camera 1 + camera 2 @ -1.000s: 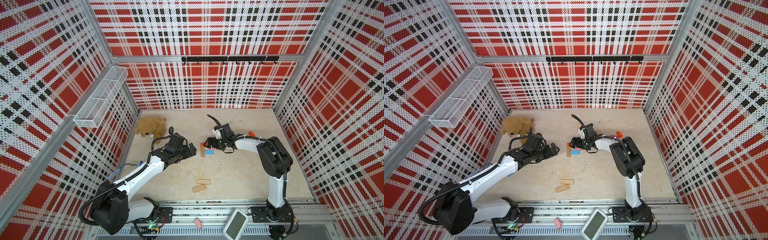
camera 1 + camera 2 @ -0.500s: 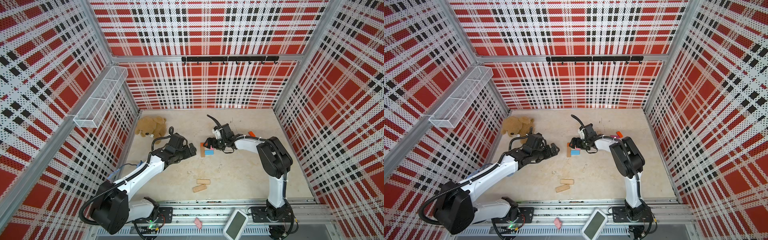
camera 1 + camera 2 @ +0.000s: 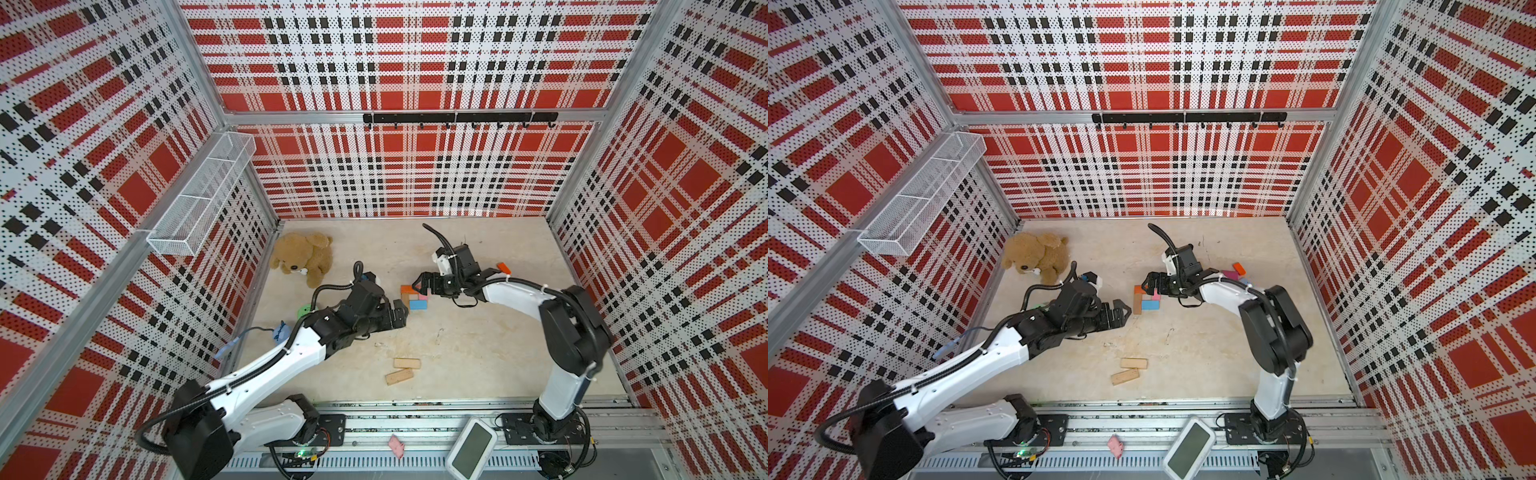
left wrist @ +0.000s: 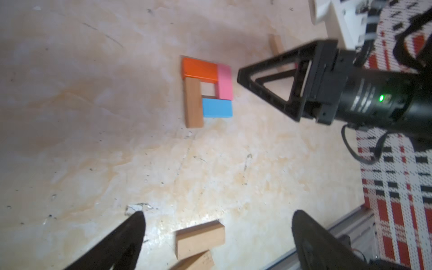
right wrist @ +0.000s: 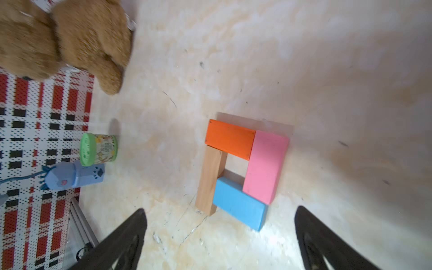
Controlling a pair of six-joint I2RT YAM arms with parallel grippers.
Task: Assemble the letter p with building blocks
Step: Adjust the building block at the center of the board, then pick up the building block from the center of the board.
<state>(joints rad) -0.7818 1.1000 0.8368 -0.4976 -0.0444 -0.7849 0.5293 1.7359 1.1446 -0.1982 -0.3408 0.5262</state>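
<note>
Four building blocks lie joined on the floor: an orange block (image 5: 230, 138), a pink block (image 5: 266, 168), a light blue block (image 5: 238, 203) and a tan block (image 5: 210, 180), around a small square gap. In both top views they lie mid-floor (image 3: 415, 297) (image 3: 1147, 299). My right gripper (image 5: 219, 210) (image 3: 419, 285) hovers open just beside them, holding nothing. My left gripper (image 4: 218, 214) (image 3: 402, 316) is open and empty on their other side. Two loose tan blocks (image 3: 402, 370) (image 4: 199, 238) lie nearer the front. More blocks, orange (image 3: 1238, 268) and magenta (image 3: 1229, 275), lie behind the right arm.
A brown teddy bear (image 3: 302, 257) sits at the back left. A green cylinder toy (image 5: 98, 149) and a blue toy (image 5: 72, 175) lie by the left wall. A wire basket (image 3: 199, 199) hangs on the left wall. A metal rail (image 3: 415, 409) runs along the front.
The right gripper's jaws have spread slightly wider. Both arms have moved, and all the blocks stay where they were.
</note>
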